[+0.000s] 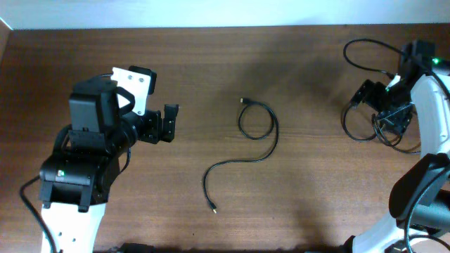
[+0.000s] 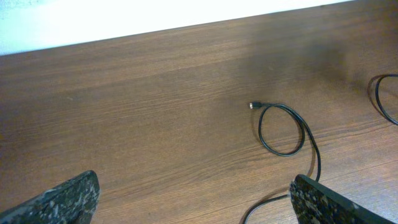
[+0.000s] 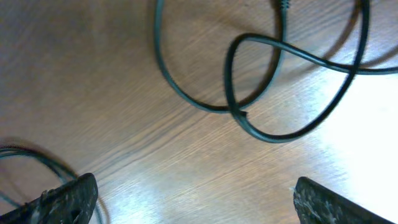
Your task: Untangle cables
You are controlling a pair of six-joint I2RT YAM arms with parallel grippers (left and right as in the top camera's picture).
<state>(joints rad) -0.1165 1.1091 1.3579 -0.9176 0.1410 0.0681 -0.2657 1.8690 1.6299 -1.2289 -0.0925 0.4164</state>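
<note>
One thin black cable (image 1: 276, 133) lies loose at the table's middle, with a loop near its plug end and a tail curving toward the front. In the left wrist view that cable (image 2: 303, 129) lies ahead and to the right. My left gripper (image 1: 165, 123) (image 2: 196, 205) is open and holds nothing, left of the cable. More black cables (image 1: 346, 128) lie in crossing loops at the right, partly under my right gripper (image 1: 380, 112). In the right wrist view they (image 3: 239, 114) overlap just ahead of the open, empty right gripper (image 3: 196, 202).
The wooden table (image 1: 211, 63) runs to a pale wall at the back. A thicker black wire (image 1: 365, 48) arcs from the right arm at the back right. A thin strand (image 3: 25, 155) lies by the right gripper's left finger. The right-hand cables (image 2: 377, 96) show at the left wrist view's right edge.
</note>
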